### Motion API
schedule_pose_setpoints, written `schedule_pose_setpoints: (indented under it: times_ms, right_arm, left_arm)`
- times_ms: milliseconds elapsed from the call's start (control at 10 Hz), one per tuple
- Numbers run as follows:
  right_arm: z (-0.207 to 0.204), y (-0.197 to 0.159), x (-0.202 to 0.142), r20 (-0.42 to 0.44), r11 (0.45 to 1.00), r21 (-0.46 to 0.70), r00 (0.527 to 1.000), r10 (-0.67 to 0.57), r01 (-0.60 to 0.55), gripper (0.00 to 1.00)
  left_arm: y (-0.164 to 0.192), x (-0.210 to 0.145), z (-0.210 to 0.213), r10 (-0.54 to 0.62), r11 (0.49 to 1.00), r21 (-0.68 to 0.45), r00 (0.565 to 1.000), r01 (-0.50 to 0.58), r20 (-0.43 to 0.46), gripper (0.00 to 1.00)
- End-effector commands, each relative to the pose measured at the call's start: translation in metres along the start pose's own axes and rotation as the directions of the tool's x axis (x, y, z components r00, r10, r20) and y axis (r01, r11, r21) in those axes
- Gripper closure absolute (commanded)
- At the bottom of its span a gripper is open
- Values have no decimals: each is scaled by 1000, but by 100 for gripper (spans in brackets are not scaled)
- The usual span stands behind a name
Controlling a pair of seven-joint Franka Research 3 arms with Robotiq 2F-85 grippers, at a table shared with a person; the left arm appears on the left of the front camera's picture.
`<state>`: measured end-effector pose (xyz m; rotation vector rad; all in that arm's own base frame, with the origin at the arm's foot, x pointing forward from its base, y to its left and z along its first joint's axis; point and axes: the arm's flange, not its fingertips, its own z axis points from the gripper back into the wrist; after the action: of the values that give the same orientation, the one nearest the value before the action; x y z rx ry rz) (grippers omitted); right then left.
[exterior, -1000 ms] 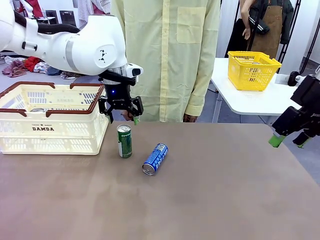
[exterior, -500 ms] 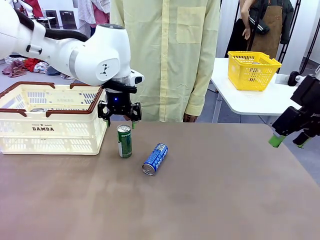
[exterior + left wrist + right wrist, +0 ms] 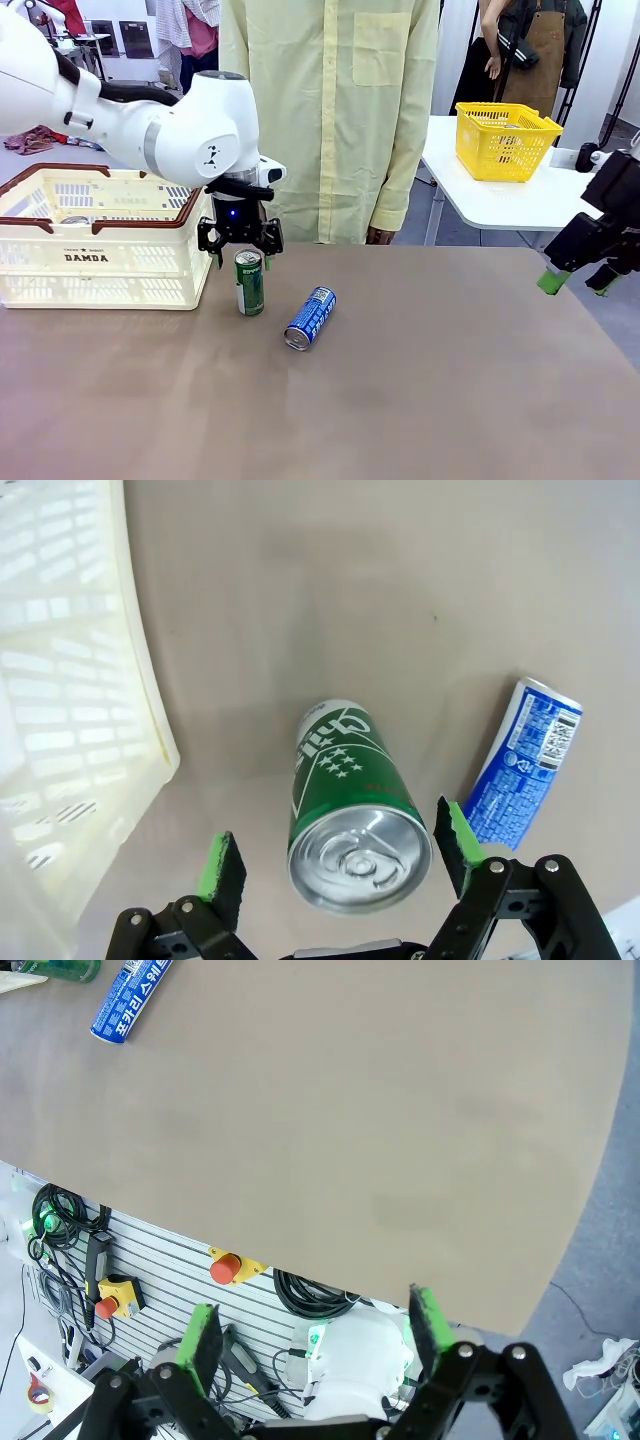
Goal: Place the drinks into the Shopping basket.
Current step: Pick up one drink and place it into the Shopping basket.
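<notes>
Brown worktop (image 3: 420, 400) carries two drinks on its left half. The green can (image 3: 249, 283) stands upright, long axis vertical, just beside the right wall of the Shopping basket (image 3: 100, 275) but not touching it. The blue can (image 3: 310, 318) lies on its side just to the green one's right and nearer the robot, with its axis slanting.

The left fingers (image 3: 225, 865) hang spread wide over the green can, pointing straight down. From the wrist, the silver top sits between the two green pads with a gap on each side, and nothing is held. Whether the tips are just above the rim or level with it, I cannot tell. As I judge it, the coming move turns on a plain descent along the can's own axis, then a squeeze on its flanks.

The right fingers (image 3: 552, 282) hover released and empty off the worktop's right edge, well apart from both cans, so the left arm is plainly the nearer. A person in a pale yellow shirt (image 3: 330, 120) stands at the far side.
</notes>
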<state>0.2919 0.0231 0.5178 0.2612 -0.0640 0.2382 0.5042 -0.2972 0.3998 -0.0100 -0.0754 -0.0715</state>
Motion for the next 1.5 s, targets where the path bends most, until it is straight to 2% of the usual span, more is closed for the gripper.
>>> schedule_pose_setpoints:
  times_ms: [0, 300, 400, 700, 800, 900, 1400]
  right_arm:
    - [2, 0, 0, -3, 1000, 0, 1000, 1, -1, 0]
    - [2, 0, 0, -3, 1000, 0, 1000, 1, -1, 0]
    - [2, 0, 0, -3, 1000, 0, 1000, 1, -1, 0]
    - [2, 0, 0, -3, 1000, 0, 1000, 1, -1, 0]
    - [2, 0, 0, -3, 1000, 0, 1000, 1, -1, 0]
    - [2, 0, 0, -3, 1000, 0, 1000, 1, -1, 0]
    - [2, 0, 0, -3, 1000, 0, 1000, 1, -1, 0]
  left_arm:
    - [-3, 1, -4, 0, 1000, 0, 1000, 0, -31, 0]
    - [-5, 3, -9, 2, 1000, 8, 1000, -2, -3, 0]
    - [-6, 4, -10, -33, 999, 5, 999, 33, 18, 0]
    - [-8, 5, -11, -42, 999, 6, 999, 42, 0, 0]
    - [-8, 6, -12, -34, 999, 8, 999, 34, 0, 60]
    - [-8, 6, -12, -36, 999, 18, 999, 36, -2, 100]
    - [-9, 7, -13, -46, 997, 58, 999, 46, 3, 100]
